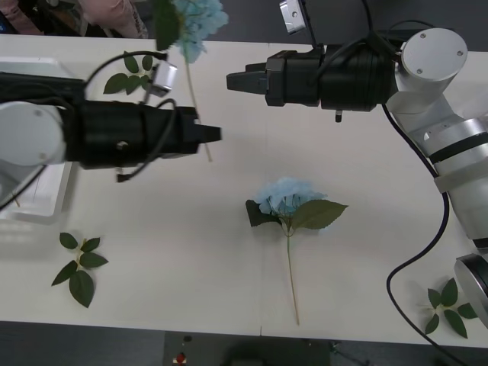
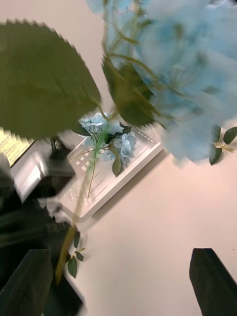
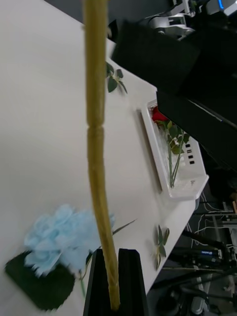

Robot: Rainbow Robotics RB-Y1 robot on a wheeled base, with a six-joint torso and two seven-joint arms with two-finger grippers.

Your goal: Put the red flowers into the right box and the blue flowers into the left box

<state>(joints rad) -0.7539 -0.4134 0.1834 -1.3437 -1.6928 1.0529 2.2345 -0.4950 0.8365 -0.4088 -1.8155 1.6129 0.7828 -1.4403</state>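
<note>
No readable text or labels anywhere.

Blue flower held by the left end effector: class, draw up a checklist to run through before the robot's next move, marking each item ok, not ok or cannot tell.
1. Left end effector shut on the held blue flower: ok.
2. Right end effector open, holding nothing: ok.
3. Held flower above the left box: not ok, it is over mid-table.
4. Left box has room: ok, one flower inside.
5. Red flowers in the right box: ok.
6. Blue flower on the table boxed: not ok.
</note>
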